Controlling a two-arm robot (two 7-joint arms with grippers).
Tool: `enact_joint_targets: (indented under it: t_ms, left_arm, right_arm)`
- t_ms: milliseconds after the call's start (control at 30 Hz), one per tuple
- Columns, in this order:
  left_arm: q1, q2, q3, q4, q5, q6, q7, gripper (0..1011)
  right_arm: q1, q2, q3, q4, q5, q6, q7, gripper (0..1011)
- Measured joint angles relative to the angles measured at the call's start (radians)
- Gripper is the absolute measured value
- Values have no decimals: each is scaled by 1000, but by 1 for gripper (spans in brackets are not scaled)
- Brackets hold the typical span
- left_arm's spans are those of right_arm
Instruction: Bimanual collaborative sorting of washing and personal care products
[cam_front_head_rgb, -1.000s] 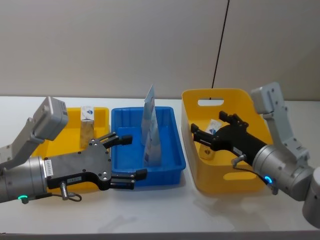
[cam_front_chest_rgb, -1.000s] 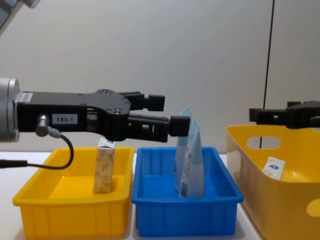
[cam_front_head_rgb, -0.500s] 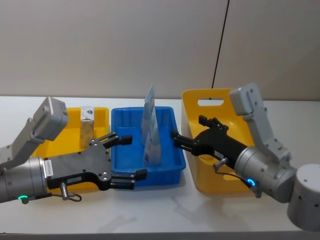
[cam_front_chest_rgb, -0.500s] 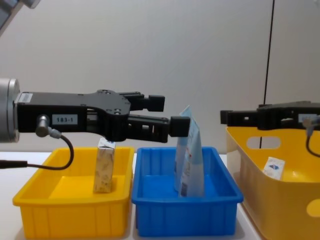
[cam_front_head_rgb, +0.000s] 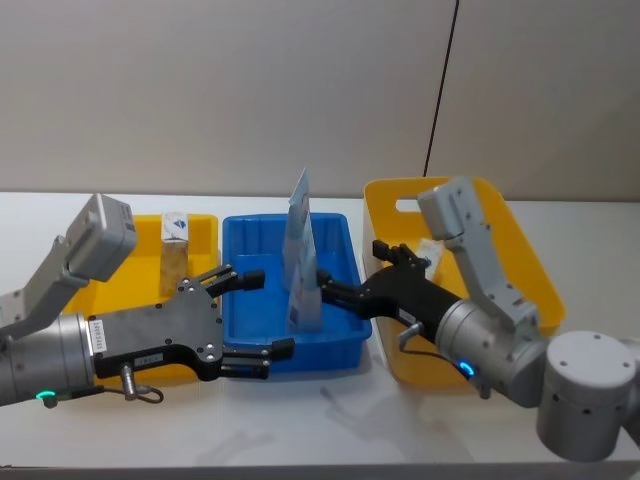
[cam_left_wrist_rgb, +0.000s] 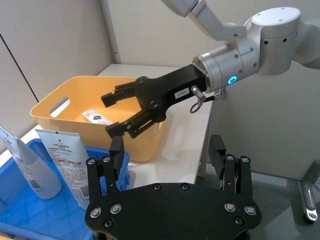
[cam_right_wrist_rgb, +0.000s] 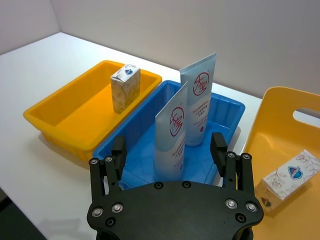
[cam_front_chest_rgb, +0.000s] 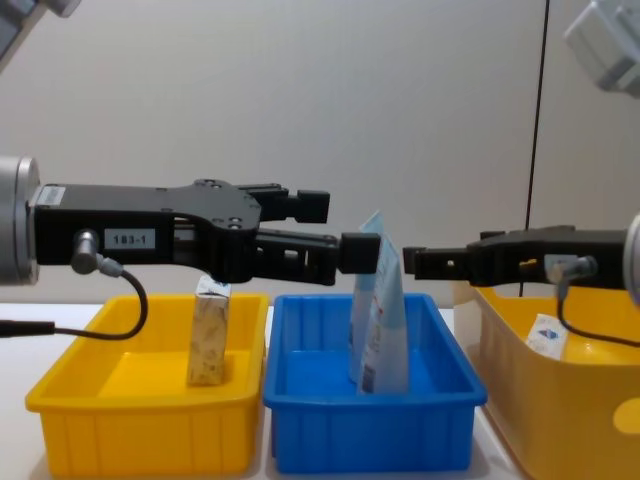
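One beige pack (cam_front_head_rgb: 174, 245) stands upright in the low yellow bin (cam_front_head_rgb: 120, 300). Another beige pack (cam_right_wrist_rgb: 287, 177) lies in the tall yellow basket (cam_front_head_rgb: 520, 250). Two pale blue-and-white pouches (cam_front_head_rgb: 302, 262) stand in the blue bin (cam_front_head_rgb: 340, 300). My right gripper (cam_front_head_rgb: 350, 268) is open, above the blue bin's right side and just right of the pouches (cam_front_chest_rgb: 378, 320). It holds nothing. My left gripper (cam_front_head_rgb: 265, 312) hangs open and holds nothing at the blue bin's left front corner, above its rim.
The three containers stand in a row on the white table (cam_front_head_rgb: 300, 420), close together. A grey wall rises behind them. The table's front strip lies bare below the arms. In the left wrist view the right gripper (cam_left_wrist_rgb: 110, 114) shows in front of the basket (cam_left_wrist_rgb: 50, 105).
My right gripper has swung left, from over the yellow basket to over the blue bin beside the pouches, still open. The left arm and all products have stayed put.
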Motion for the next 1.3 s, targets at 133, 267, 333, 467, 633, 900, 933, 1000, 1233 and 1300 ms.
enact_joint_targets:
  t_ms: [133, 267, 333, 467, 633, 900, 933, 1000, 1233, 1300]
  left_arm:
    - [0, 0, 0, 0, 0, 0, 0, 1002]
    - [0, 0, 0, 0, 0, 0, 0, 1003]
    - [0, 0, 0, 0, 0, 0, 0, 1003]
    - [0, 0, 0, 0, 0, 0, 0, 1003]
    - [0, 0, 0, 0, 0, 0, 0, 1002]
    - [0, 0, 0, 0, 0, 0, 0, 1002]
    - [0, 0, 0, 0, 0, 0, 0, 1002]
    - [0, 0, 0, 0, 0, 0, 0, 1002]
    - [0, 0, 0, 0, 0, 0, 0, 1002]
    - [0, 0, 0, 0, 0, 0, 0, 1002]
  right_arm:
    - [14, -16, -11, 27, -17, -6, -8, 1003]
    - [31, -34, -22, 56, -33, -15, -14, 1003]
    - [41, -44, -29, 73, -42, -19, -17, 1003]
    - [63, -63, -40, 110, -61, -30, -22, 1003]
    - [84, -81, -50, 148, -77, -40, -25, 1003]
    - [122, -115, -65, 221, -105, -58, -33, 1003]
    - [122, -115, -65, 221, -105, -58, -33, 1003]
    - [132, -123, -69, 240, -112, -62, -35, 1003]
    - [156, -146, -75, 294, -129, -73, -40, 1003]
    - [163, -152, -76, 312, -134, -76, -41, 1003]
